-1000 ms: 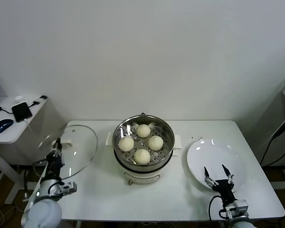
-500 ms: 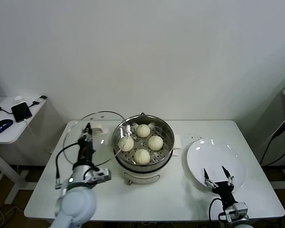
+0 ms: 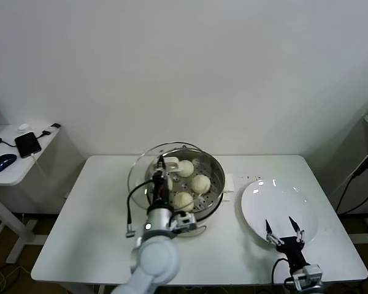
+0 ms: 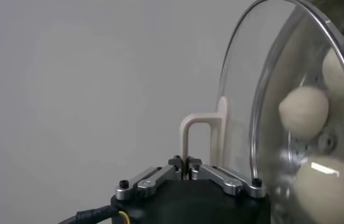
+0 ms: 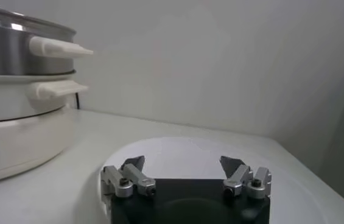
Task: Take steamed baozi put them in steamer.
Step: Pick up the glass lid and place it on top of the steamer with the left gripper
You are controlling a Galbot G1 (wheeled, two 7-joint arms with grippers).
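1. Over the steamer's left rim, the left gripper is pinched tight on the lid's cream handle; the lid hangs roughly level, partly overlapping the pot mouth.
2. Key relation: lid sits off-centre toward the robot's left of the steamer and is roughly level. Judgement: seating it calls for a shift rightward and a lowering of the disc.
3. Baozi: all in the steamer tray; three visible in the head view, a fourth probably hidden behind the gripper and lid.
4. Right gripper parked low over the near edge of the plate, fingers spread, holding nothing. Plate is bare. Left arm is the nearer one to the steamer.
5. View differences: left wrist view shows the pinch on the handle and baozi through the glass; head view alone gives the lid-to-pot offset. Right wrist view shows the steamer's side handles, the plate and spread fingers.
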